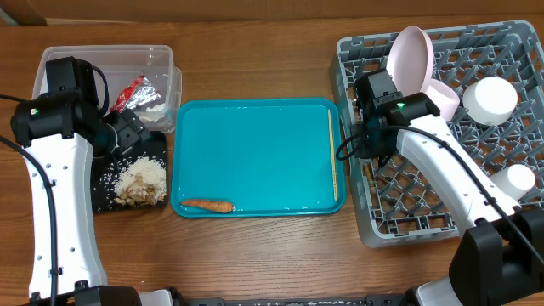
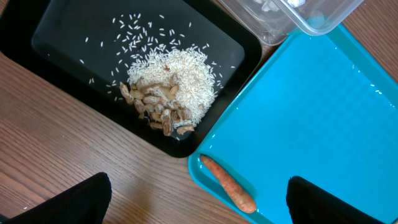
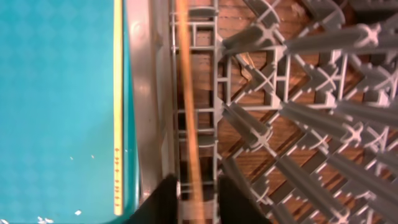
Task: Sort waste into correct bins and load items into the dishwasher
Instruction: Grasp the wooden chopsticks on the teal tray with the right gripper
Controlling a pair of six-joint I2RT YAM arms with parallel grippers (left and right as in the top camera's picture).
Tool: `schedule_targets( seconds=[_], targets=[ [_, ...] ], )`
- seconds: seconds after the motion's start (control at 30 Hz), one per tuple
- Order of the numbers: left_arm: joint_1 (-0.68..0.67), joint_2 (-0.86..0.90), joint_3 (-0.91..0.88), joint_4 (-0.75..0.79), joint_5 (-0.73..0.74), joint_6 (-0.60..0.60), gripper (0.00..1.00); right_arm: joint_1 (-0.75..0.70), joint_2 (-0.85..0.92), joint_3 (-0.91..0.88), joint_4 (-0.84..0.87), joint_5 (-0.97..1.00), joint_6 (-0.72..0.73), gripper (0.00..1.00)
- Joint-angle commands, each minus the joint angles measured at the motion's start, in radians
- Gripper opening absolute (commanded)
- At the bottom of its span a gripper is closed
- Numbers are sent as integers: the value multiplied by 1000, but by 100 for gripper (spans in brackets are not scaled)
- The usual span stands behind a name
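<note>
My right gripper (image 1: 367,140) (image 3: 198,186) is letting go of one wooden chopstick (image 3: 186,93) over the left edge of the grey dish rack (image 1: 425,204) (image 3: 298,112). The other chopstick (image 1: 332,157) (image 3: 118,106) lies along the teal tray's right edge. The rack holds a pink plate (image 1: 410,58), a white bowl (image 1: 490,99) and a cup (image 1: 516,178). My left gripper (image 1: 127,132) (image 2: 199,205) is open and empty above the table, beside the black tray (image 1: 106,191) (image 2: 68,43). That tray holds rice and nut shells (image 1: 143,180) (image 2: 171,87). The carrot (image 1: 208,205) (image 2: 229,184) lies in the teal tray's front left corner. The foil wrapper (image 1: 136,92) sits in the clear tub (image 1: 161,64) (image 2: 298,15).
The teal tray (image 1: 255,153) (image 2: 323,106) (image 3: 56,93) sits between the bins and the rack, its right rim against the rack's left wall. A pale pink dish (image 1: 442,98) leans beside the plate. Bare wooden table runs along the front.
</note>
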Motion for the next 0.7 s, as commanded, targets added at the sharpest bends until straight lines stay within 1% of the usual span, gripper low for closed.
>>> schedule_targets(
  seconds=[0.0,0.1,0.17,0.23,0.33,0.53,0.67],
  targets=[
    [3,5,6,0,5,-6,92,3,-11,37,-5,9,-2,31],
    [3,5,6,-2,5,-6,92,8,-28,101,-20,-10,-2,33],
    [3,5,6,-2,6,-6,92,15,-37,151,-23,-60,-2,34],
    [3,5,6,0,6,-6,92,27,-39,199,-10,-136,-2,38],
    [3,5,6,3,6,-6,92,64,-39,214,29,-198,-1,40],
    [3,5,6,0,6,-6,92,158,19,193,47,-137,13,41],
    [3,5,6,1,6,-6,92,190,104,168,41,-91,74,41]
  ],
)
